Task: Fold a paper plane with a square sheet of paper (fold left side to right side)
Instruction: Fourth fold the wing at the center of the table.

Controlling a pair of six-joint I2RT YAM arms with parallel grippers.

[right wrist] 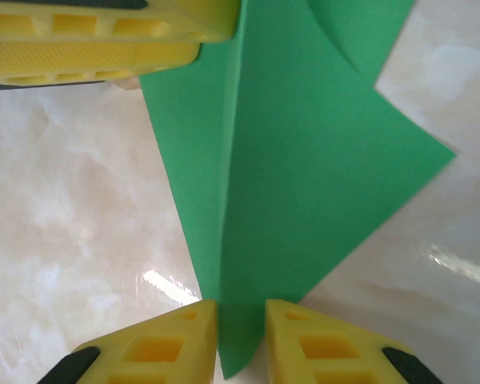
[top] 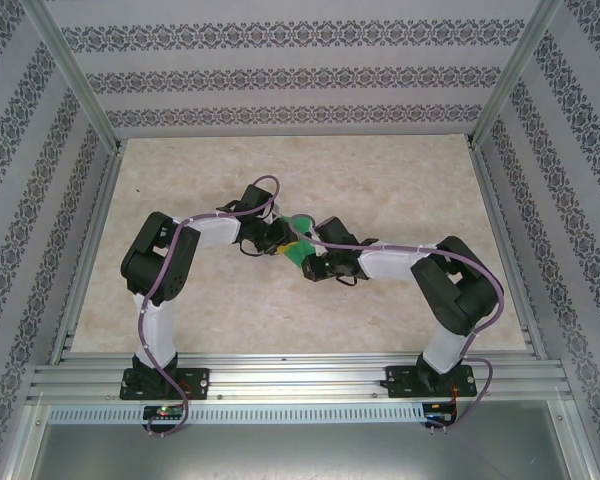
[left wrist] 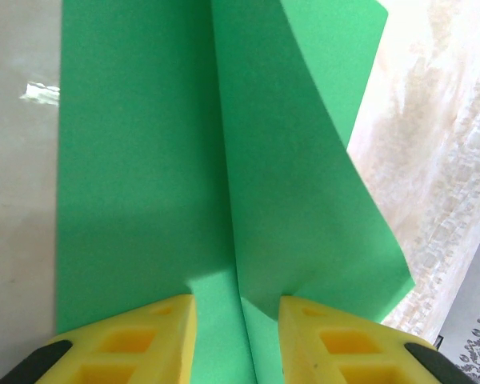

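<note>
The green sheet of paper (top: 302, 252) lies mid-table between my two arms, folded along a long crease into a pointed shape. In the left wrist view the paper (left wrist: 144, 160) has its right flap lifted off the table, and the crease runs between the yellow fingers of my left gripper (left wrist: 238, 300), which stand apart. My left gripper (top: 275, 240) sits at the paper's left end. The paper's (right wrist: 304, 160) pointed tip lies between the parted fingers of my right gripper (right wrist: 240, 304), at the paper's near right end (top: 315, 262). The left fingers (right wrist: 104, 32) show at its far end.
The pale marbled table (top: 380, 180) is bounded by aluminium rails, with the front rail (top: 300, 375) by the arm bases. Patterned walls (top: 280, 70) close the back and sides. Purple cables (top: 165, 300) loop along both arms.
</note>
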